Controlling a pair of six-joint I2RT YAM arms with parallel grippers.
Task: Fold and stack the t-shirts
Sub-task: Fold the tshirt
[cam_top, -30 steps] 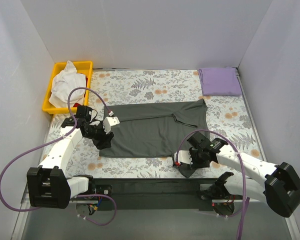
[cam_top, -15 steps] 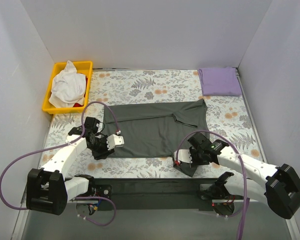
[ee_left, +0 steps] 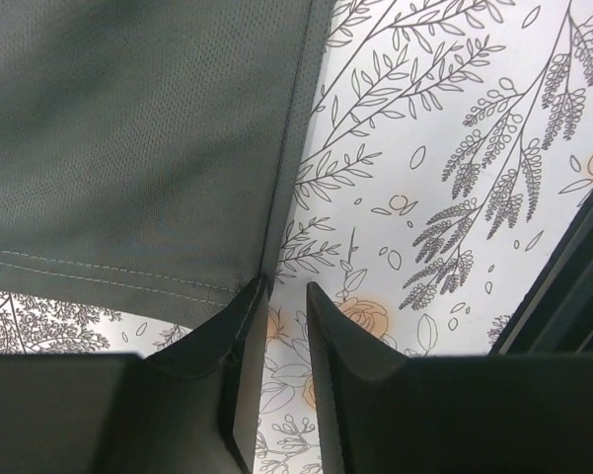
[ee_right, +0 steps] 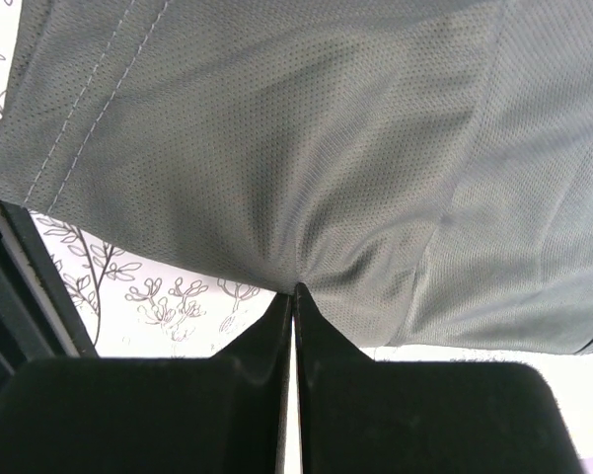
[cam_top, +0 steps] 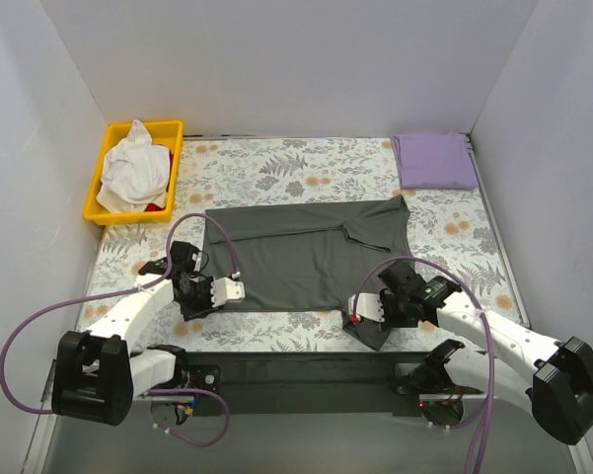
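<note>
The dark charcoal t-shirt (cam_top: pixel 306 252) lies spread flat mid-table. My left gripper (cam_top: pixel 215 296) is at its near-left corner. In the left wrist view the gripper (ee_left: pixel 284 286) is narrowly open, one fingertip (ee_left: pixel 249 296) against the hem corner of the shirt (ee_left: pixel 138 138), with only tablecloth in the gap. My right gripper (cam_top: pixel 367 318) is at the shirt's near-right part. In the right wrist view it (ee_right: pixel 295 288) is shut on a bunched fold of the grey cloth (ee_right: pixel 306 148). The lavender t-shirt (cam_top: pixel 434 160) lies folded at the far right corner.
A yellow bin (cam_top: pixel 113 138) holding white cloth (cam_top: pixel 136 168) stands at the far left. The floral tablecloth (cam_top: pixel 276 163) covers the table. A black strip (cam_top: pixel 296 367) runs along the near edge. White walls close in left, right and behind.
My left gripper has moved from the shirt's left edge down toward the near edge, to the near-left corner. The shirt's left side lies as it did before. The right gripper has barely moved.
</note>
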